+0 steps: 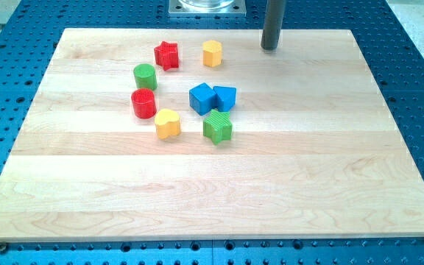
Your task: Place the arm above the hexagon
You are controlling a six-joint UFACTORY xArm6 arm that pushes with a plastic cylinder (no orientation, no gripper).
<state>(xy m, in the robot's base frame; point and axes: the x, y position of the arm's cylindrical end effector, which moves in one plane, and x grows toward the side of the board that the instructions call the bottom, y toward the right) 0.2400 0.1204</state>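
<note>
No containers. Eight blocks counted on board (330, 184). Rod bare, grasping nothing; my tip (270, 48) right of yellow hexagon (212, 54), well apart.

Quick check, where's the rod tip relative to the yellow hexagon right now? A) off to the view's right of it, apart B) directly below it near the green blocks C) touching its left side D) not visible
A: my tip rests on the board to the view's right of the yellow hexagon, with bare wood between them, so there is no contact.
</note>
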